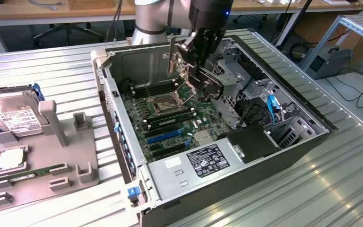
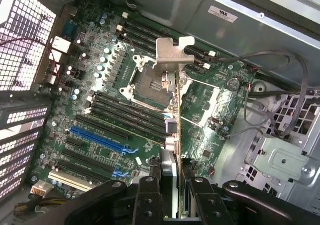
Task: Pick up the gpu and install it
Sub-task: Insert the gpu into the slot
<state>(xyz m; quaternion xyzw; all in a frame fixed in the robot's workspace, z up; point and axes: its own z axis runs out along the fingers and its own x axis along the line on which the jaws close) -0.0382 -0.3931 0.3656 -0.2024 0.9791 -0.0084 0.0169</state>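
Two fingers (image 2: 148, 200) either side of the edge-on gpu (image 2: 172, 125), above the motherboard (image 2: 100, 110).

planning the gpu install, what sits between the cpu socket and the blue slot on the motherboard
A bank of long black memory slots lies between the CPU socket and the blue slot; the wrist view shows it best.

Bright, even light; glare streaks the metal table (image 1: 332, 184); computer case (image 1: 137, 61) interior dimmer.

The arm (image 1: 149, 19) is silver-grey and cylindrical, its wrist housing (image 1: 208, 12) and screw-studded tool (image 2: 174, 184) black.
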